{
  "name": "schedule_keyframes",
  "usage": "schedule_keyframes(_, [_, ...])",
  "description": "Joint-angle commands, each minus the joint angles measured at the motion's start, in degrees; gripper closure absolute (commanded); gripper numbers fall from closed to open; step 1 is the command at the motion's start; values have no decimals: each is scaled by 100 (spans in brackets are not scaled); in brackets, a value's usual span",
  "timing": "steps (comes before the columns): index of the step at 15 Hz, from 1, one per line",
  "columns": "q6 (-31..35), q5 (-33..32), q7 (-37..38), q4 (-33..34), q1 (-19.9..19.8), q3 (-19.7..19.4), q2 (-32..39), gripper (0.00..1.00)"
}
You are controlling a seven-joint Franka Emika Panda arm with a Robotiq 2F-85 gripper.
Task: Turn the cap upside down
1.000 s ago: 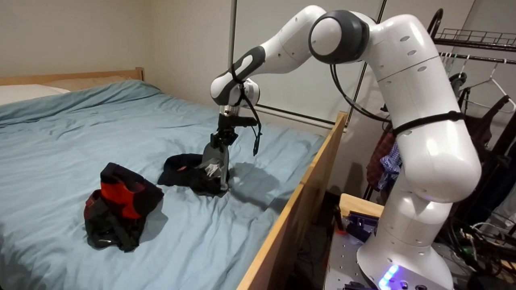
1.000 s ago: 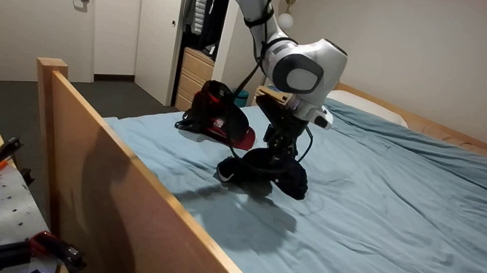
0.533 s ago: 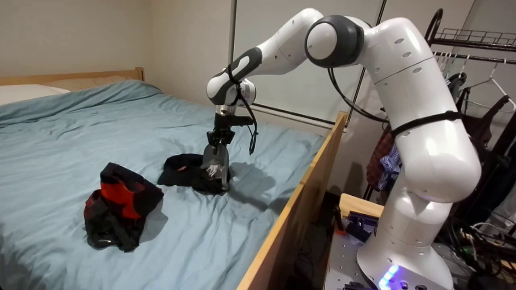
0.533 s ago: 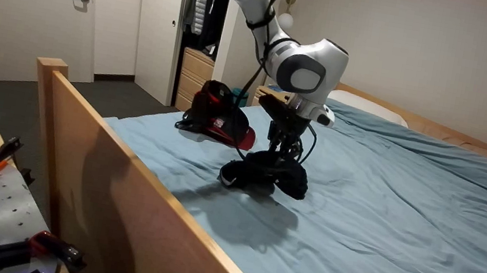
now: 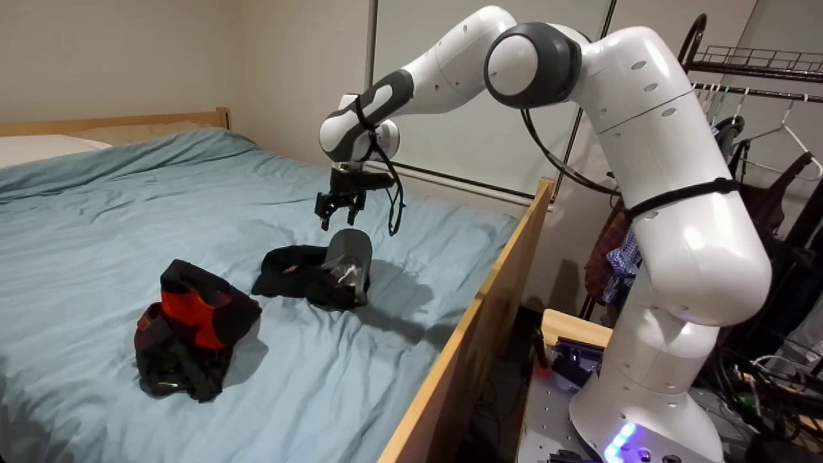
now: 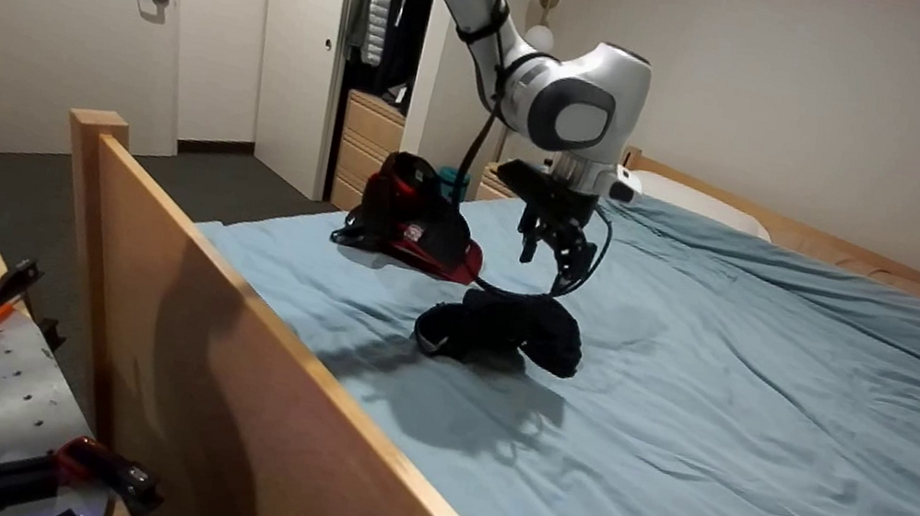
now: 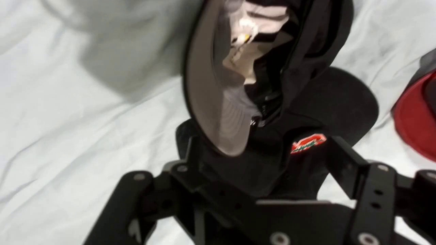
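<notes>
**Over the bed (image 5: 270, 193), my gripper (image 5: 338, 223) is spread wide above the cap (image 5: 344, 271)**

I have my gripper up in the air, both fingers (image 7: 345, 163) far apart and clear of the cap. In an exterior view, the cap lies just under the gripper, a bit to the right, its grey brim (image 5: 350, 246) standing up. My wrist view looks into it. Just left of it is a black hat (image 5: 283, 281) with a red patch (image 7: 308, 143).
</notes>
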Motion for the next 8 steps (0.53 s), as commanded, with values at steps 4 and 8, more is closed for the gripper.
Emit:
schedule_keyframes(4, [156, -1028, 1392, 178, 573, -669, -346, 0])
schedule_keyframes(8, [49, -766, 711, 41, 709, 97, -477, 0])
